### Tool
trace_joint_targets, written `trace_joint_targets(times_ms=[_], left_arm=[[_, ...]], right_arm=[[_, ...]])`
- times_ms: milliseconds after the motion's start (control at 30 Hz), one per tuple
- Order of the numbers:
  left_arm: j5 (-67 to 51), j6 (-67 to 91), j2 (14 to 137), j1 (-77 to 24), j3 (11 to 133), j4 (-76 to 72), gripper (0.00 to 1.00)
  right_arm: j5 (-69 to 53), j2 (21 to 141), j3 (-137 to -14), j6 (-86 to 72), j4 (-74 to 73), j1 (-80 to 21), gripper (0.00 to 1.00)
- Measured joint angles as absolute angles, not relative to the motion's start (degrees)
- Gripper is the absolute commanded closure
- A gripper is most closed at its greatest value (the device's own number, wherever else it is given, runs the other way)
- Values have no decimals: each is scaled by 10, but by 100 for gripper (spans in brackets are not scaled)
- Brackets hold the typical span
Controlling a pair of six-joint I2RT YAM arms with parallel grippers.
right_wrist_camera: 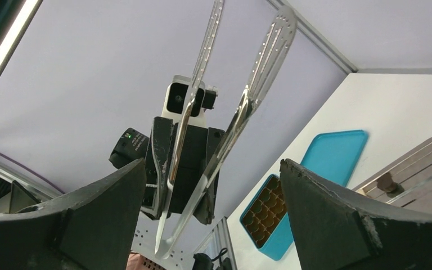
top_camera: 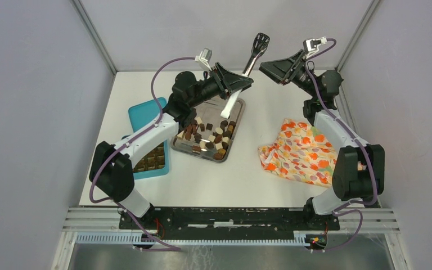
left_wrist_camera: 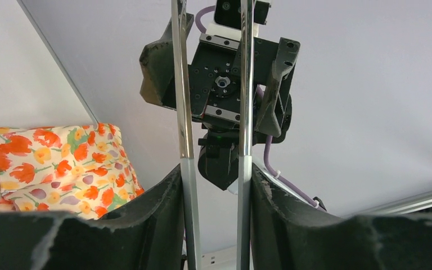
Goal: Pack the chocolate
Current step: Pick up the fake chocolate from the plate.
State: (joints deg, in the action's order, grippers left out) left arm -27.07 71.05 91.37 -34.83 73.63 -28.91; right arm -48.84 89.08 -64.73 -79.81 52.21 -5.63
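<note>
Chocolate [top_camera: 211, 138] in tray [top_camera: 194, 153]; left pincer [top_camera: 246, 80] raised, pinching tongs [top_camera: 257, 49]; right pincer [top_camera: 270, 75] spread wide, facing it.

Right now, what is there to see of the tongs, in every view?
The tongs are slim, shiny metal: two long arms with flattened, slotted tips and a paler stretch toward the joined end. They hang tilted in the air, tips up, joined end down over the steel tray. The left gripper clamps both arms. The right gripper is open and clear of them.
</note>
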Motion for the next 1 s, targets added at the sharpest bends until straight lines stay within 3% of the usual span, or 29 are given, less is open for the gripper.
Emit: trace_joint_targets(times_ms=[67,233,567,767,1000], left_arm=[[-270,711,914,-347,735,-289,64],[-266,711,913,-340,727,-288,71],[-257,707,899,-306,721,-207,65],[-266,657,867,-249,721,-59,59],[-256,536,855,-179,756,204,58]], right_arm=[[-493,889,-639,-799,538,-43,6],[-508,874,-610,-802,579,-13,7],[-554,862,-575,-744,576,30,7],[-592,844,-588,-513,367,31,6],[-581,835,-612,-253,113,31,6]])
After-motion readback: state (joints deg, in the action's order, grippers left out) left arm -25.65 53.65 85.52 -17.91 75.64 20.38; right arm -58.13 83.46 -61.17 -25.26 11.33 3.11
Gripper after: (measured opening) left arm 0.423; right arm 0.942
